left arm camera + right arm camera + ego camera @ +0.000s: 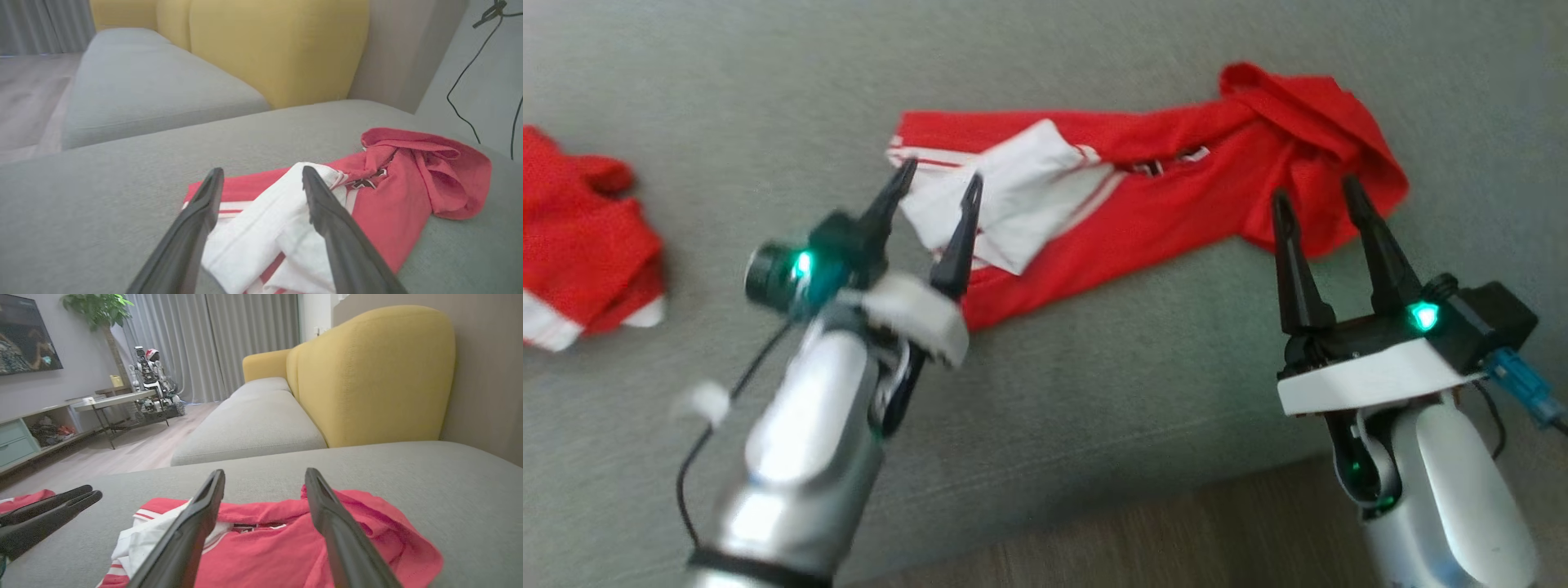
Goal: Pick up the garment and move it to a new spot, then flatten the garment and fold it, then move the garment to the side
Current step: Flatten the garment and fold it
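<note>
Here the red garment lies bunched, a white panel folded over; its print is unreadable. My left gripper and right gripper gape empty.

The left tool and right tool share black tapered fingers, white collars and green lights.

Red garment with a white panel and white stripes lies crumpled in a long band on the grey sofa, its right end bunched into folds
</note>
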`<state>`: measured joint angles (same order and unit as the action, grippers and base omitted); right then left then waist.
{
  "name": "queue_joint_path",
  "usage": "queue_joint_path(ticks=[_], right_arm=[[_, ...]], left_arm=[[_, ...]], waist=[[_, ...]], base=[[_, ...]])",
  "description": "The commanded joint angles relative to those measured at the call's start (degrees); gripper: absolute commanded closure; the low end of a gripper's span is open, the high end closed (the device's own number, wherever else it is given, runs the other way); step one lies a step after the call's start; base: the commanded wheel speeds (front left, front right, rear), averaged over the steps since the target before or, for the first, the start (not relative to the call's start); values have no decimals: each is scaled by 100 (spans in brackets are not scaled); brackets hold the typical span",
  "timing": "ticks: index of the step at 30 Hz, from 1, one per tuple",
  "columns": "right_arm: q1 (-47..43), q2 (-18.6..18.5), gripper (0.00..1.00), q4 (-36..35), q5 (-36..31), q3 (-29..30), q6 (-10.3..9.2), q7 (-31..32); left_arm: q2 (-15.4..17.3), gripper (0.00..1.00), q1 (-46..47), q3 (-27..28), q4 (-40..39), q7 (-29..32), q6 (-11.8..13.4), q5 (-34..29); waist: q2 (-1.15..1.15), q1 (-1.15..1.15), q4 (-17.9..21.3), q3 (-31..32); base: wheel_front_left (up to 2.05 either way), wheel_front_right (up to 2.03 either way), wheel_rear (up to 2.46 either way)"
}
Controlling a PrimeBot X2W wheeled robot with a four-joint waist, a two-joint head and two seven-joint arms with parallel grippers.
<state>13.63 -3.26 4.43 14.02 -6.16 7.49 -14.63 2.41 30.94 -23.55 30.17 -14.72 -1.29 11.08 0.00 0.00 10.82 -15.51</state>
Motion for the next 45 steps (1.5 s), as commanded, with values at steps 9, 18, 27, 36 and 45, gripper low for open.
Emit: queue_joint_path(ticks=[9,18,27,36,45], right_arm=[[268,38,0,-259,243,-336,0,-37],[302,38,0,-293,408,-422,0,-37],[299,38,0,-250,459,-447,0,-37],[387,38,0,-237,524,-624,0,-37],[717,38,0,-492,891,-1065,0,-37]], left_arm=[[50,0,1461,-463,1279,-28,-291,-453],[83,0,2062,-778,2225,-28,-148,-817],[188,100,2418,-581,2269,-28,26,-645],[700,100,3458,-639,2310,155,-182,-821],[1586,100,5074,-1119,2967,966,-533,-1365]], waist=[[0,0,688,-582],[0,0,893,-709],[0,0,881,-628],[0,0,1002,-620],[0,0,1519,-1137]], base=[[0,0,0],[0,0,0],[0,0,0],[0,0,0],[0,0,0]])
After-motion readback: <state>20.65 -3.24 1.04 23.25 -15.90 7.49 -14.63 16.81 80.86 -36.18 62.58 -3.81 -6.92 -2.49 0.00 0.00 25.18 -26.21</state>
